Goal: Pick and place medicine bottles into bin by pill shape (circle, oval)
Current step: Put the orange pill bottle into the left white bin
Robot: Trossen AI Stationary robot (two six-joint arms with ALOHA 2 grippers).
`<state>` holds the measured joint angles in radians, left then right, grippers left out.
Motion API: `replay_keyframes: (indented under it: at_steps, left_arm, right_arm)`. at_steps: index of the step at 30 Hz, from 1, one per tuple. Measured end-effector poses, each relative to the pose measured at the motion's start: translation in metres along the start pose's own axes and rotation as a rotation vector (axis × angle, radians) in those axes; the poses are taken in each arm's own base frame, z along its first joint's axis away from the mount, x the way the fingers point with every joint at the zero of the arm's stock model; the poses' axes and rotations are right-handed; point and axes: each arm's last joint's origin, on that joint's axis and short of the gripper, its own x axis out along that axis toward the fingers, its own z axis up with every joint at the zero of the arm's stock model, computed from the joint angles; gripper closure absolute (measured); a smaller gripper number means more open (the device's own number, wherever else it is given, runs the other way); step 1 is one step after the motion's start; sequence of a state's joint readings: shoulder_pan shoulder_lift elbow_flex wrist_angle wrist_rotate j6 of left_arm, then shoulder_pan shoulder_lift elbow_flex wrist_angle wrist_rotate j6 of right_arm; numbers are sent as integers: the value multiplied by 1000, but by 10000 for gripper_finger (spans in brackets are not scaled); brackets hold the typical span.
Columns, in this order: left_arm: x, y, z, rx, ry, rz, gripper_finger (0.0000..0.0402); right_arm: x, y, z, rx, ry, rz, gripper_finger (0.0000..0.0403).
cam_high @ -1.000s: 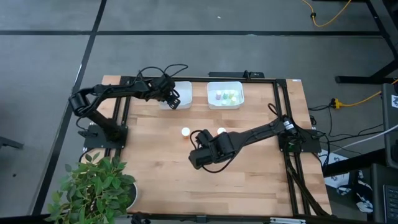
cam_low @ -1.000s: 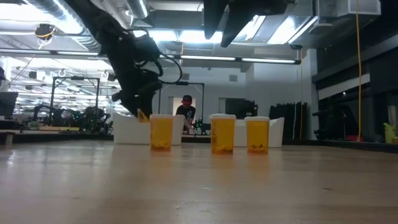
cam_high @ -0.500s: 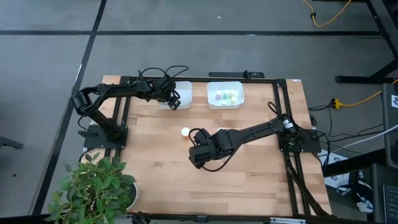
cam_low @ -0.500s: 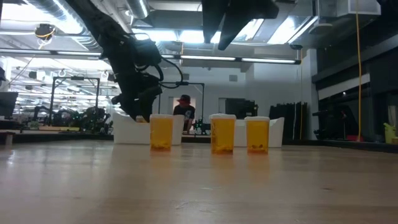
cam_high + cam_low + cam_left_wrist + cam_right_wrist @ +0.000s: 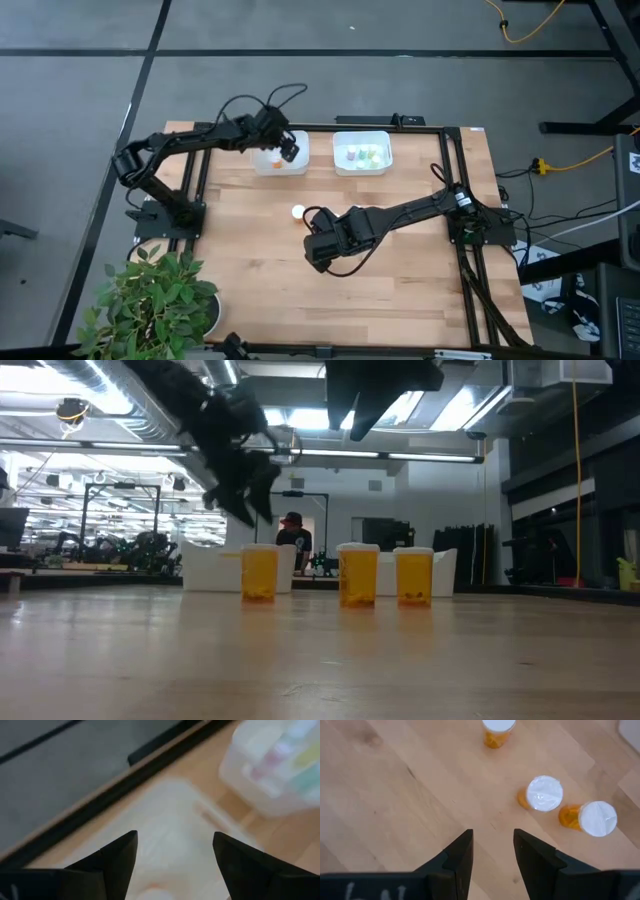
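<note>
Spanning the scene, the wooden bench carries two white bins at its far edge: the left bin and the right bin. Above the left bin hangs the left gripper, fingers spread and empty. Mid-bench, the right gripper hovers, fingers narrowly apart, empty. Three orange medicine bottles stand just beyond it.

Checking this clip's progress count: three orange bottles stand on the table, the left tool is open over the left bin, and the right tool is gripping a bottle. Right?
Not quite: the right tool grips nothing, as the right wrist view shows, hovering short of the three orange bottles. The rest holds: the left tool is open over the left bin.
</note>
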<state>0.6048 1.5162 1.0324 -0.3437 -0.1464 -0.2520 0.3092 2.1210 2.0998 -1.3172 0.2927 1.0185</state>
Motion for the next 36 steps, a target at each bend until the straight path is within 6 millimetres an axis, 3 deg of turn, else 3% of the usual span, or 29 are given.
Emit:
replay_keyframes:
  at_steps: [7,11,16,23,36]
  left_arm:
    - [-40,-25,41,33,-59,-77,149]
    - [-73,-45,45,98,3,-172,149]
    - [-114,-64,23,178,110,-257,150]
    - [-161,-74,-14,210,271,-274,150]
    - [-191,-81,-56,354,508,-202,150]
  right_arm:
    - [0,0,-1,-9,26,8,260]
    - [0,-1,-1,-12,39,10,260]
    - [0,-1,-1,-18,88,40,260]
    - [1,-2,1,-20,143,75,260]
    - [1,3,3,28,155,140,260]
